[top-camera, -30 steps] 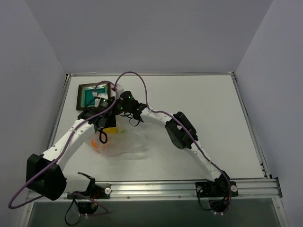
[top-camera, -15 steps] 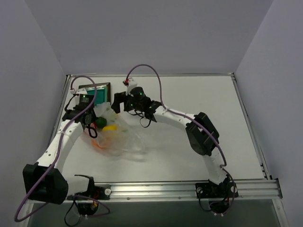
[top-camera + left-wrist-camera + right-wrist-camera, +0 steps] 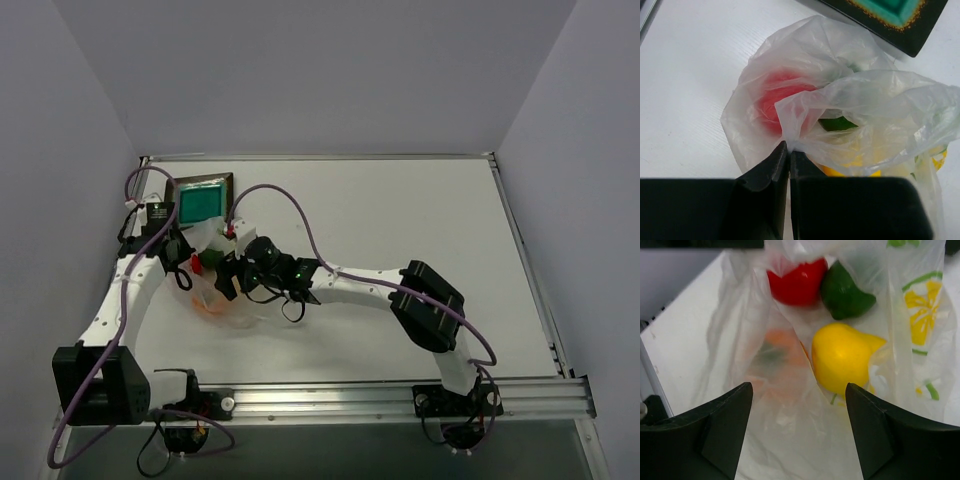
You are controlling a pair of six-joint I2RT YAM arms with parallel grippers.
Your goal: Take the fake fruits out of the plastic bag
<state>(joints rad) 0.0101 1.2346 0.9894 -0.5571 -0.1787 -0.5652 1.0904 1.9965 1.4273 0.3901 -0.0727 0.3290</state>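
Pinching the bag (image 3: 865,95) in our closed left tool (image 3: 789,154), we face the yellow fruit (image 3: 842,357) just ahead of our empty, wide-spread right tool (image 3: 799,389).

A white table (image 3: 430,215) is boxed in by plain, pale lavender-grey walls: a back wall (image 3: 320,70) at 12 o'clock, a left wall (image 3: 50,200) at 9 and a right wall (image 3: 590,150) at 3. An aluminium rail (image 3: 330,398) (silver, slotted) runs along its 6 o'clock edge. The light is soft and even.
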